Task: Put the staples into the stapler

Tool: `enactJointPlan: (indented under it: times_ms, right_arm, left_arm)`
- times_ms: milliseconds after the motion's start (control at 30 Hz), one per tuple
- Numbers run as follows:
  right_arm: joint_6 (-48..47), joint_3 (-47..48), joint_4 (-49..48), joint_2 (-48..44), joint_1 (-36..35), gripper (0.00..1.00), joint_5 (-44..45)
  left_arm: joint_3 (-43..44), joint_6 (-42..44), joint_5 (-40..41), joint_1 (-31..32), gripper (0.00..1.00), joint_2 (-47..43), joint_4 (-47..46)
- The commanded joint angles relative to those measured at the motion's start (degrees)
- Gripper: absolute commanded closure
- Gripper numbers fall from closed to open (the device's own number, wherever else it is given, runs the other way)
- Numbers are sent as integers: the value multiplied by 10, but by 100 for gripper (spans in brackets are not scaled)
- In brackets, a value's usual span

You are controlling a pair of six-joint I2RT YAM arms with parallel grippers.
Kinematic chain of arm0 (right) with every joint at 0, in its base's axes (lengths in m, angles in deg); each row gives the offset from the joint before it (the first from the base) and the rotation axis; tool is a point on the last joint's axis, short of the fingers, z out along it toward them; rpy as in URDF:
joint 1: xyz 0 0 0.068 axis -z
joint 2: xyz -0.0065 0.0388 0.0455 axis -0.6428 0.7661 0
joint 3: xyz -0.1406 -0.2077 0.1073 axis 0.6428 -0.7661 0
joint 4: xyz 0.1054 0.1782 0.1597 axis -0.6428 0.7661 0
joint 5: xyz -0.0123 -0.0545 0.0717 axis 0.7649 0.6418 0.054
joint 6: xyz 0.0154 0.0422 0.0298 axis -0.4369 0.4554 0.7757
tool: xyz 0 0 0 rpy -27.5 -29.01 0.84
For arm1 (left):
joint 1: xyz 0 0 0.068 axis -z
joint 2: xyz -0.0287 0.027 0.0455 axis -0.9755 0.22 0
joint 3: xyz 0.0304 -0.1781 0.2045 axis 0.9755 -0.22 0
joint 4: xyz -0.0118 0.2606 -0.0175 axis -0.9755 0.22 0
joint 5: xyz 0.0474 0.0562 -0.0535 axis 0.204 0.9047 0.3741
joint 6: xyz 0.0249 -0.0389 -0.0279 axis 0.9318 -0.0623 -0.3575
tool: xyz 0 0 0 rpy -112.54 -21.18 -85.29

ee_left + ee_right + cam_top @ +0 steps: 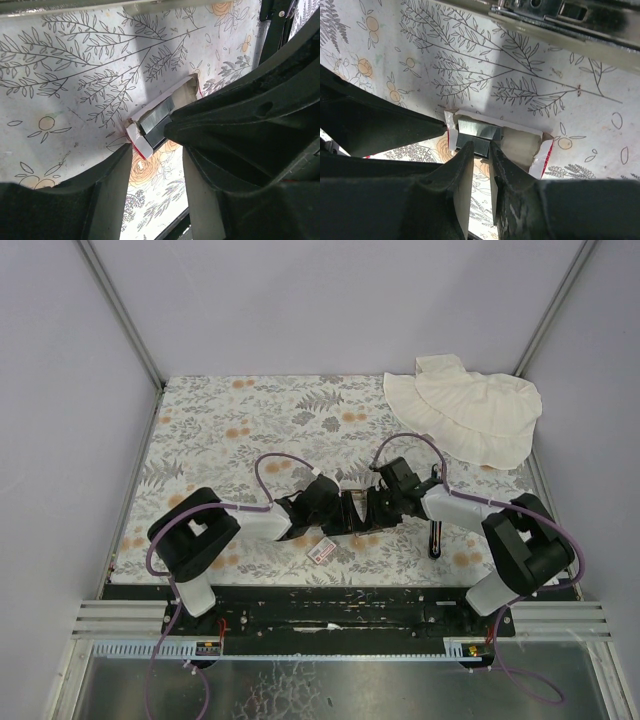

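Observation:
The open white cardboard tray [520, 145] with red-edged flaps lies on the floral mat between both grippers, hidden under them in the top view. Silver-grey staples [477, 129] fill its left half. My right gripper [481, 145] has its fingers drawn narrow, with a dark strip of staples at the closing tips. My left gripper [152, 140] is open, and the near end of the tray [140, 145] sits between its fingertips beside the staples [157, 116]. The box's pink-labelled sleeve [322, 551] lies near the front edge. A slim black object [435, 540] by the right arm looks like the stapler.
A white cloth [470, 415] is bunched at the back right corner. A silver and black metal piece [545, 17] runs along the top of the right wrist view. The two grippers [352, 510] meet tip to tip at mid-table.

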Motion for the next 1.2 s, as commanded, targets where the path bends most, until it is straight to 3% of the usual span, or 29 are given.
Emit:
enactJointPlan:
  times_ms: [0, 567, 733, 900, 1167]
  right_arm:
    - [45, -9, -35, -44, -6, 74, -62]
    - [86, -30, -92, -69, -5, 78, -102]
    - [54, -17, -36, -105, -5, 71, -30]
    - [37, -16, 19, -141, -2, 59, 55]
    - [52, -54, 45, -200, 24, 54, 128]
  left_arm:
    - [-3, -11, -7, 1, 56, 2, -57]
    - [-16, -13, -2, 1, 57, -14, -61]
    - [-5, 35, 59, 6, 57, -44, 0]
    - [81, 94, 163, 53, 56, -50, 137]
    - [147, 62, 212, 90, 59, 3, 197]
